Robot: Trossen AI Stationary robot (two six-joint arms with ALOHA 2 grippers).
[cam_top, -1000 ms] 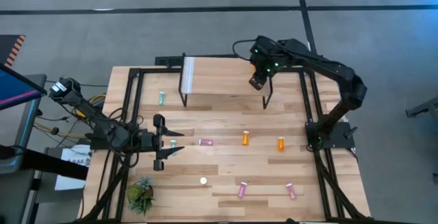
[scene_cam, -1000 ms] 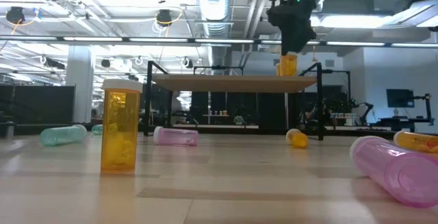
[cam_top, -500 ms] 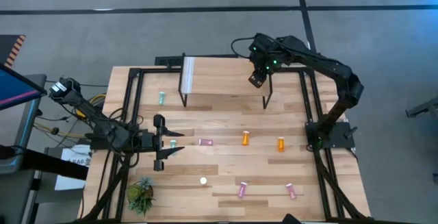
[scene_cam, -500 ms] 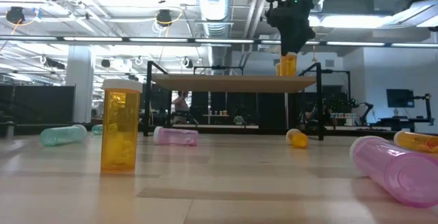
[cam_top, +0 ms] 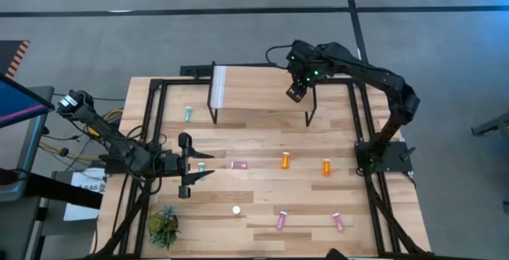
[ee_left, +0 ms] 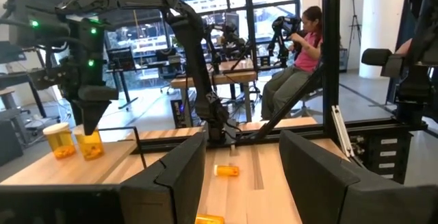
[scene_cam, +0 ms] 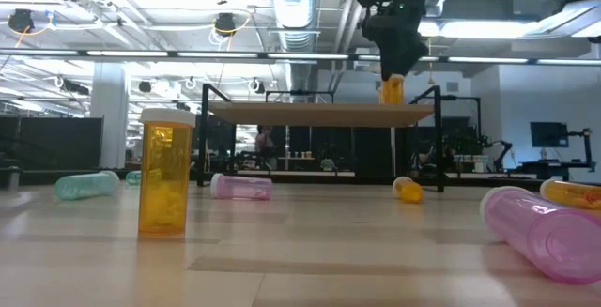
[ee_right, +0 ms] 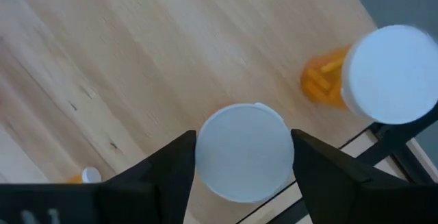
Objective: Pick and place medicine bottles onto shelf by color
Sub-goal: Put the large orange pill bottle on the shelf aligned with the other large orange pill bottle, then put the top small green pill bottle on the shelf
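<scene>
Above the shelf (scene_cam: 310, 114), an orange bottle (scene_cam: 392, 90) is straddled by the right gripper (ee_right: 241, 157), its jaws loosened; lift-off should be made straight up, sparing the neighbouring bottle (ee_right: 373, 77).

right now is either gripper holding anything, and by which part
The right gripper has its fingers either side of the white cap of an orange bottle standing on the shelf; whether it still grips cannot be told. The left gripper holds nothing.
</scene>
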